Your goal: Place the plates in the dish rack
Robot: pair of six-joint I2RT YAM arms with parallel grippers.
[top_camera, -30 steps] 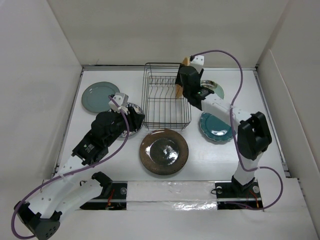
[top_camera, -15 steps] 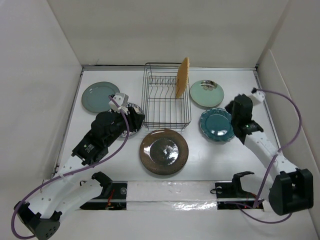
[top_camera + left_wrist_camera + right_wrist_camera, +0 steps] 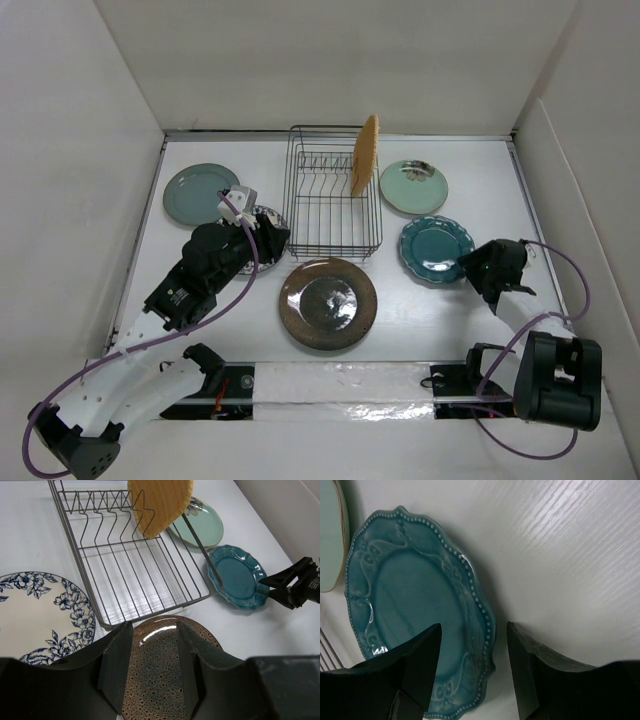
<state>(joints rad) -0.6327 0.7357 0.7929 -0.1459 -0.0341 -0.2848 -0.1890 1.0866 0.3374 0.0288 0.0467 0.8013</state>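
From above, shows the left arm stretched slantwise from its base toward the middle of the table (image 3: 250, 160), with the left gripper (image 3: 270, 236) hanging over the white plate with blue flowers (image 3: 270, 214), just beside the left side of the dish rack (image 3: 330, 215). Shows the right arm folded low, its elbow close to its base, with the right gripper (image 3: 468, 268) at the right rim of the dark teal scalloped plate (image 3: 432, 248). Counts six plates. One, the orange-tan plate (image 3: 366, 155), stands upright on edge in the far right part of the dish rack. Five lie flat on the table outside it: the grey-green plate (image 3: 197, 192) at far left, the flowered one, the glossy brown plate (image 3: 328, 303) in front of the rack, the pale mint plate (image 3: 413, 187) to its right, and the teal one nearer. Counts one rack and two arms. From the left wrist, shows the pincer released, its two dark fingers (image 3: 117, 660) apart with nothing between, above the far rim of the glossy brown plate and near the rack's closest corner. From the right wrist, shows that pincer released too, spread wide, grasping nothing, over the beaded scalloped edge of the teal plate. Cannot tell whether it touches that edge.
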